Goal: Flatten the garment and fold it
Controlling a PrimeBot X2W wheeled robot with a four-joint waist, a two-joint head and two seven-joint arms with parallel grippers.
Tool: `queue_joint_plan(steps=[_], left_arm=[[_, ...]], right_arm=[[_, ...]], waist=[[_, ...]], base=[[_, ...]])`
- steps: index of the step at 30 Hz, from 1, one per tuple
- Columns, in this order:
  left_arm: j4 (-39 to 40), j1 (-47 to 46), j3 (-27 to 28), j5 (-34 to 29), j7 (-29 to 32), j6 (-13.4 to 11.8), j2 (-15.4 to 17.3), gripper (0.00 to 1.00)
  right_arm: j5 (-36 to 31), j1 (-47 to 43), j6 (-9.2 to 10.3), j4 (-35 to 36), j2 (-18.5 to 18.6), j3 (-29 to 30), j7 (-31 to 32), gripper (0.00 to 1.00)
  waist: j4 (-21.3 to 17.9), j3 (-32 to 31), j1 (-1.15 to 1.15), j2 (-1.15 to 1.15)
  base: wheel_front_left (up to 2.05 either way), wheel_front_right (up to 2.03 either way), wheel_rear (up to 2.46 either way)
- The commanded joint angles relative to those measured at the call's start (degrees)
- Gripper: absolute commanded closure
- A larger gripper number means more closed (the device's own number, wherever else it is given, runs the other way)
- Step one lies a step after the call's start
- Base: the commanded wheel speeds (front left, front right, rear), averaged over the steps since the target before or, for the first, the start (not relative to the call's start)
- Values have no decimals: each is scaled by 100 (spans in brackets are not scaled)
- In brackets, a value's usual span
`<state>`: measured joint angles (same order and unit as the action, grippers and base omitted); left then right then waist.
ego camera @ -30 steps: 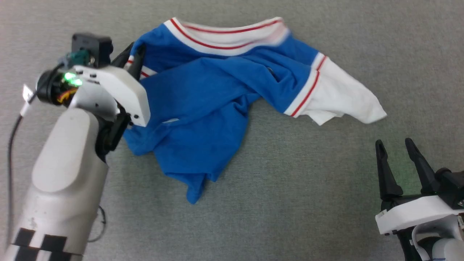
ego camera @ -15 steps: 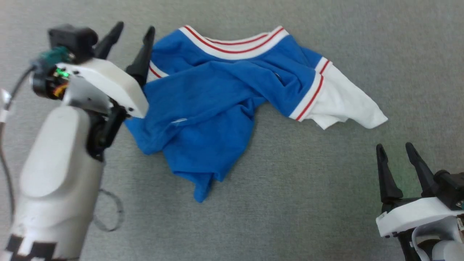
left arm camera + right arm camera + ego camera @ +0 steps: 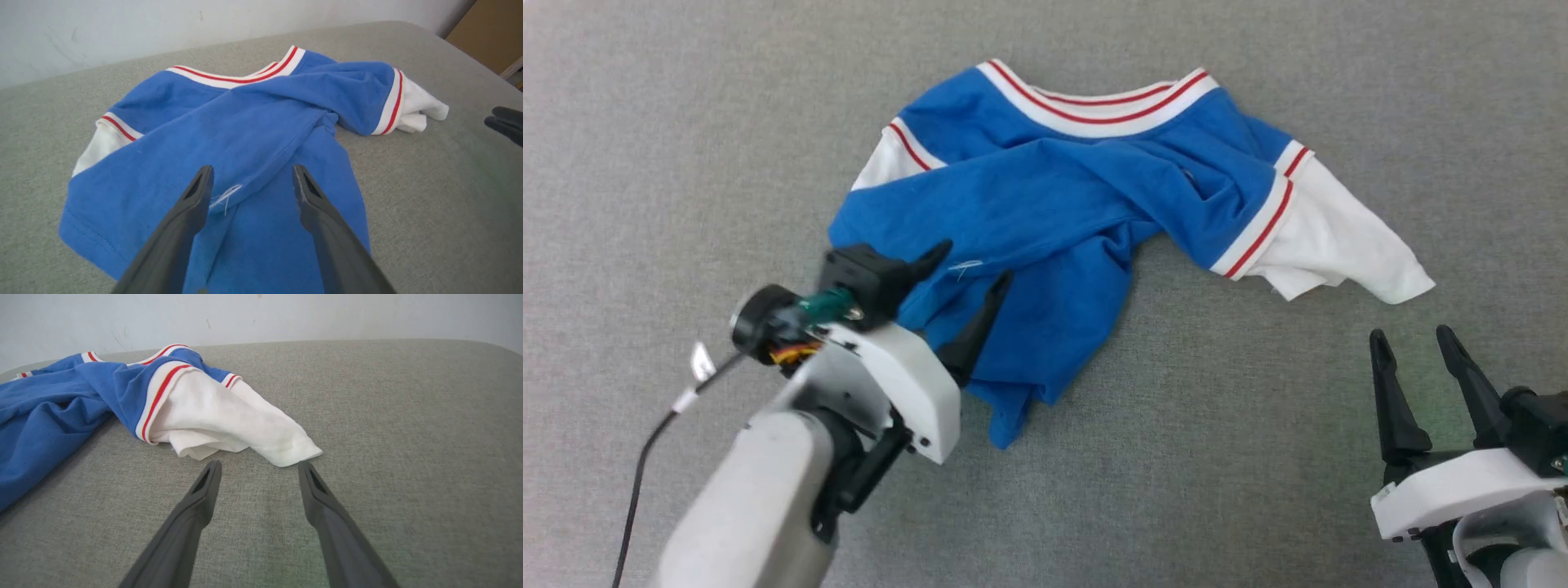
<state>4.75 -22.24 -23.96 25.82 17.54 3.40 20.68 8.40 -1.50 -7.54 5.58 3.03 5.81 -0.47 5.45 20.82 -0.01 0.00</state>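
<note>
Left gripper (image 3: 977,260) released sleeve, now wide over garment (image 3: 1045,204) bunched body fold; right gripper (image 3: 1410,331) wide, idle; flattening unfinished.

Blue garment (image 3: 1045,212) crumpled, twisted, collar far side

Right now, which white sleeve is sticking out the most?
The right sleeve, lying spread out near the right gripper. The left sleeve mostly hides under blue cloth, showing just a corner.

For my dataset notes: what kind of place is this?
Probably a plain indoor lab or test room: a grey cloth-covered work surface, a bare white wall behind it, and one blue garment lying crumpled.
</note>
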Motion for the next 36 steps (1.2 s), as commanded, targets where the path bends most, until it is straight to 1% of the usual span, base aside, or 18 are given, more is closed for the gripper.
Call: queue_joint_plan(steps=[1,3,7,10,11,12,13,14,22,26,29,32,34,36], left_arm=[[-101,36,-46,-134,-81,-42,-19,0],[-367,-49,-157,-399,-224,-64,7,0],[-911,-271,-273,-718,-377,-128,18,0],[-1159,-378,-339,-762,-412,-110,-25,0],[-1209,-410,-342,-762,-438,-107,-36,14],[-1244,-446,-336,-775,-492,-115,-43,60],[-1280,-477,-330,-788,-544,-126,-48,90],[-1319,-496,-331,-793,-576,-126,-50,100],[-1357,-554,-273,-719,-845,-146,-79,100],[-903,-518,-284,-564,-817,-120,-164,100],[-237,-309,-443,-85,-497,-2,-453,100],[547,114,-715,826,-5,45,-1011,100],[922,316,-1082,980,350,11,-1175,100],[1062,504,-1495,1041,633,-41,-1335,100]], right_arm=[[-58,25,5,55,-15,21,35,0],[-93,50,5,112,-15,16,72,0],[-157,72,5,209,-15,65,142,0],[-161,61,5,252,-15,98,170,0],[-159,56,5,257,-15,105,177,0],[-156,50,5,262,-15,112,181,0],[-149,43,5,258,-15,119,184,0],[-135,38,5,249,-15,122,182,0],[-85,3,5,178,-15,115,176,0],[-59,-39,5,146,-15,124,169,0],[4,-83,5,112,-15,172,153,0],[36,-124,5,87,-15,262,135,0],[52,-130,5,82,-15,320,126,0],[62,-110,5,88,-15,368,121,0]], waist=[[19,104,1,0],[3,162,1,0],[-31,225,1,0],[-44,226,1,0],[-43,219,1,0],[-39,211,1,0],[-30,192,1,0],[-21,168,1,0],[88,-79,1,0],[145,-250,1,0],[175,-378,1,0],[213,-469,1,0],[230,-494,1,0],[229,-490,1,0]], base=[[0,0,0],[0,0,0],[0,0,0],[0,0,0],[0,0,0],[0,0,0],[0,0,0],[0,0,0],[0,0,0],[0,0,0],[0,0,0],[0,0,0],[0,0,0],[0,0,0]])
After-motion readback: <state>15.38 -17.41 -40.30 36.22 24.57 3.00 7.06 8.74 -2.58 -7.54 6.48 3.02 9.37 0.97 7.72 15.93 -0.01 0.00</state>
